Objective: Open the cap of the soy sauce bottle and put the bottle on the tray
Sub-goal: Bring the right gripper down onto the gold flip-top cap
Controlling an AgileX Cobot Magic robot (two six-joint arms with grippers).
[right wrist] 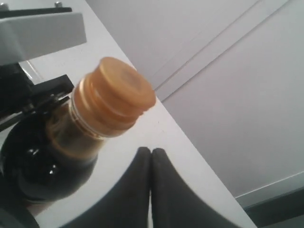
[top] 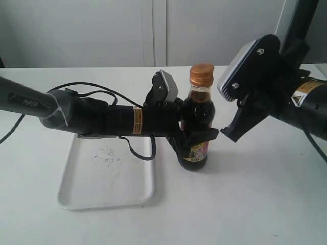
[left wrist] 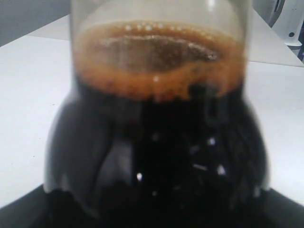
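A white table [top: 265,204] is filling the exterior view, running back to a pale panelled wall [top: 102,30]. On its left half, toward the near edge, the tray [top: 138,196] is lying flat; it is holding nothing but a scatter of faint dark specks on its floor.

The left arm [top: 92,118] is reaching in from the left edge, passing above the tray's far end, with a black cable [top: 135,150] looping down from it. Its left gripper [top: 194,133] is clamping the soy sauce bottle [top: 197,115] around the shoulder and upper label, one black jaw showing across the front of the glass. The right arm [top: 301,104] is coming in from the right edge, and its right gripper [top: 228,132] is hanging just beside the bottle, apart from it. In the right wrist view its two dark fingertips [right wrist: 137,190] are pressing together with no gap and nothing between them.

The bottle is standing upright on the bare table near the middle, just off the tray's right rim and outside it. It is holding dark brown-black liquid up to the base of the neck, where the left wrist view is showing a ring of brown foam [left wrist: 156,71] on the surface.

The cap [top: 201,74] is sitting closed on the neck, orange-brown, its lid down flat.
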